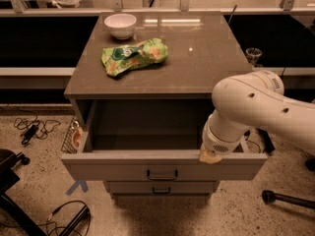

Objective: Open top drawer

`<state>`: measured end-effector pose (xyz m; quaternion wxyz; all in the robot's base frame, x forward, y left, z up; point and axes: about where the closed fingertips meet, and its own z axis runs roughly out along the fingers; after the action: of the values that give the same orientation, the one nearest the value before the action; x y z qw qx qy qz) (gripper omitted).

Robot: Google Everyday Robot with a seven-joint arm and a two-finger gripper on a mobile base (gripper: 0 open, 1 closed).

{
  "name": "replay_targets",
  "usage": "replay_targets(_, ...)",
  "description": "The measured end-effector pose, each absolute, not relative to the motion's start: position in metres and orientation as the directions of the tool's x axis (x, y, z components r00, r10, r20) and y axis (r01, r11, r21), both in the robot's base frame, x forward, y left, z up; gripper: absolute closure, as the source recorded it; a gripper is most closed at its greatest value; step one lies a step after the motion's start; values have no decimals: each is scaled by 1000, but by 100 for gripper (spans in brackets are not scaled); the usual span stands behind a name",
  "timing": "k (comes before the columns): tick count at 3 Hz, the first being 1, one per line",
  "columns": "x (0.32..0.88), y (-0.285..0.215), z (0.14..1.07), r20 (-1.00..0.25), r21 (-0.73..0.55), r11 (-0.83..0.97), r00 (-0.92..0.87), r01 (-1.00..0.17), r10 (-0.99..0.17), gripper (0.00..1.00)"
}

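Speckled flooring (39,166) is seen around a grey-brown cabinet (197,68) that fills the middle of the frame, with a dark recess and a pale ledge behind it. On the cabinet top, a white bowl (120,24) is placed near the upper left corner, and a crumpled green snack bag (134,56) is laid just below it, apart from the bowl.

The top drawer (108,167) is seen pulled well out toward the lower edge of the frame, its dark inside exposed. A small dark bar handle (162,174) is fixed at the centre of its front. A narrower drawer (133,187) is visible beneath it, pushed in.

A white arm (256,107) is brought in from the right of the frame. The gripper (210,155) is set at the arm's lower end, resting against the top rim of the drawer front, right of centre and above the handle. Whether it is released or clenched cannot be told.

Black cables (32,128) are strewn on the floor at the left, and a blue tape mark (78,186) is stuck near the drawer's lower left corner.
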<state>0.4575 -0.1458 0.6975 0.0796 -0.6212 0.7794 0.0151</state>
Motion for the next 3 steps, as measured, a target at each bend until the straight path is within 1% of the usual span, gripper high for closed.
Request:
replay_targets(1,458,-146,699,-143,-76,227,-214,-971,-966,100)
replay_targets(2,465,-146,732,-99,-99,196,-186,-976,-977,100)
replay_targets(3,494,-144,805,-12,-160,125,-125,-979,-992,100)
